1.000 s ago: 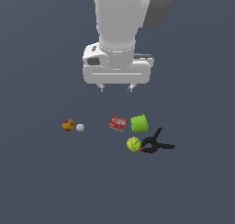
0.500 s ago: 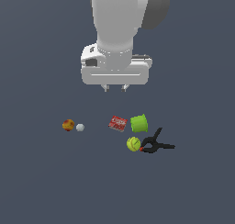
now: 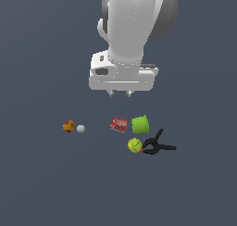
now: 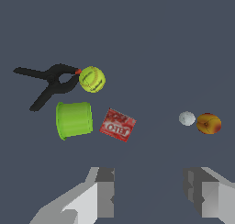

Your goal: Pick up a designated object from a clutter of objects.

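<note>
1. Gripper (image 3: 119, 94): fingers (image 4: 104, 191) spread apart, holding nothing, high above the desk (image 3: 41, 183). Against the earlier frames, it has come down slightly.
2. Green cup (image 4: 73, 120): lies on its side, just beside the red box (image 4: 118, 125). Probably light, rigid, smooth plastic; grip across the cylindrical wall.
3. Clutter: unmoved.
</note>
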Tool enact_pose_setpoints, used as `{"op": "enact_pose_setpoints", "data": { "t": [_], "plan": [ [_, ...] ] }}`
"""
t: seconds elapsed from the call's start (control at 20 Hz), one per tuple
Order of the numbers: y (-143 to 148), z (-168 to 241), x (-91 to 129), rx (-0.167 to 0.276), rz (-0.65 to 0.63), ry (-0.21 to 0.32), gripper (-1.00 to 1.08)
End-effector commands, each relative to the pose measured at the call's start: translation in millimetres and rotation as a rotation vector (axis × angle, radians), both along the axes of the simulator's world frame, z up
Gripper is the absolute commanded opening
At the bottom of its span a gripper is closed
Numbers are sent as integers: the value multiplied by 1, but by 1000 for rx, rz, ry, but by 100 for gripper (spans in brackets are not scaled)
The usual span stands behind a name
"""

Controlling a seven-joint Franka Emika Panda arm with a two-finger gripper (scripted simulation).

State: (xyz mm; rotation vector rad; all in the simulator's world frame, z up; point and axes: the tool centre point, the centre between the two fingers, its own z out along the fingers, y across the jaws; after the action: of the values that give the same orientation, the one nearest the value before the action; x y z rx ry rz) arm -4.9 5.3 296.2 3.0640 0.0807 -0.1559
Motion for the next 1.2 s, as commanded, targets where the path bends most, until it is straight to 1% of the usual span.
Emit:
{"op": "enact_pose_setpoints", "data": {
  "t": [0.0, 0.25, 0.65, 0.9, 1.15],
  "plan": [
    [7, -10, 1, -32, 27, 21, 28],
    [25, -35, 2, -125, 101, 74, 28],
    [61, -85, 5, -324, 262, 151, 28],
    [86, -114, 5, -454, 368, 177, 28],
    [111, -143, 6, -583, 476, 185, 28]
  ]
}}
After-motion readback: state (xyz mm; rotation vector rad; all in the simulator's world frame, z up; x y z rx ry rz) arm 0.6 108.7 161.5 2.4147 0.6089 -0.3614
